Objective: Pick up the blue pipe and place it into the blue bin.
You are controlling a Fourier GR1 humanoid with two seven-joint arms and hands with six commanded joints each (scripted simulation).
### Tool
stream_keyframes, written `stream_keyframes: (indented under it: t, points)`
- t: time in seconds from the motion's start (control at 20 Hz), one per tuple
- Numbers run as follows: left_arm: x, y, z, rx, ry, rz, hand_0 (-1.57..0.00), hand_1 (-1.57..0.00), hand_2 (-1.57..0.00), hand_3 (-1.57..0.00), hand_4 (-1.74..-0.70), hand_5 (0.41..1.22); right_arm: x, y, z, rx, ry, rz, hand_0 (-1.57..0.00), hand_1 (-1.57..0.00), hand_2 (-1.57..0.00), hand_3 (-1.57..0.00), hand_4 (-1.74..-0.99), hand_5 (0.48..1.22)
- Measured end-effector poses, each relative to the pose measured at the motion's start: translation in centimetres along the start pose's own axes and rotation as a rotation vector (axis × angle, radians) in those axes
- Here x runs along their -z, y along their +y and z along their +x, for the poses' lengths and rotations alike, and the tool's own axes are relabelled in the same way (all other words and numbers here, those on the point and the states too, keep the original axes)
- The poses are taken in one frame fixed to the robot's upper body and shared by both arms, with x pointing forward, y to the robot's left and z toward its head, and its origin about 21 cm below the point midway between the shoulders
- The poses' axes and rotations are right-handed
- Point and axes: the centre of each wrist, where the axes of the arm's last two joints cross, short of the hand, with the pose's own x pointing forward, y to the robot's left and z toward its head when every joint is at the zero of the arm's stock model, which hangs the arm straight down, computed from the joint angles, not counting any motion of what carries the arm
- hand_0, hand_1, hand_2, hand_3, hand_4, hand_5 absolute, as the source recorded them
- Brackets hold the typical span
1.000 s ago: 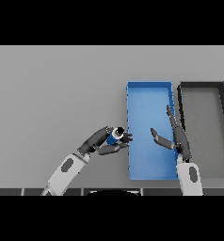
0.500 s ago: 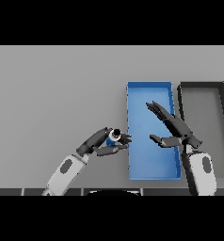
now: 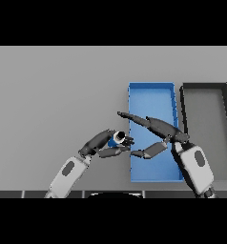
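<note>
The blue pipe (image 3: 117, 138), a short tube with a pale ring end, is held in my left hand (image 3: 104, 142) just left of the blue bin (image 3: 152, 93), above the table. The left hand's fingers and thumb are curled round it. My right hand (image 3: 156, 129) is open over the blue bin, fingers straight and pointing left toward the pipe, thumb (image 3: 149, 151) stretched out below. The fingertips reach just past the bin's left edge, close to the pipe.
A dark grey bin (image 3: 205, 86) stands right of the blue bin, side by side with it. The grey table (image 3: 58, 90) stretches open to the left and far side.
My right hand has swung left across the blue bin toward the pipe, its fingers now reaching past the bin's left edge. The left hand with the pipe has barely moved.
</note>
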Motion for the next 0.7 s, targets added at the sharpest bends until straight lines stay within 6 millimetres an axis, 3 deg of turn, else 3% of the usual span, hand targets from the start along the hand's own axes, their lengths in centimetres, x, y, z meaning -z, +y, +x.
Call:
stream_keyframes:
  t: [0.35, 0.55, 0.6, 0.7]
  points:
    - [0.1, 1.1, -0.4, -0.032, 0.008, -0.014, -1.57, -1.57, -1.57, -1.57, -1.47, 1.221, 4.4, 1.0, 1.4, -0.046, -0.009, 0.148, -0.01, -0.02, -0.07, 0.00, -1.209, 0.534]
    - [0.3, 0.7, -0.3, -0.007, 0.025, -0.007, -1.57, -1.57, -1.57, -1.57, -1.47, 1.221, 6.8, 0.9, 1.4, -0.056, 0.013, 0.193, -0.03, -0.06, -0.11, -0.01, -1.192, 0.507]
    - [0.3, 0.6, -0.1, -0.001, 0.015, -0.007, -1.57, -1.57, -1.57, -1.57, -1.47, 1.221, 7.2, 1.1, 1.7, -0.056, 0.012, 0.211, -0.07, -0.11, -0.17, -0.04, -1.204, 0.497]
    - [0.3, 0.8, -0.3, 0.011, 0.042, -0.001, -1.57, -1.57, -1.57, -1.57, -1.52, 1.221, 8.2, 1.2, 1.6, -0.075, 0.029, 0.233, -0.32, -0.36, -0.38, -0.24, -1.278, 0.485]
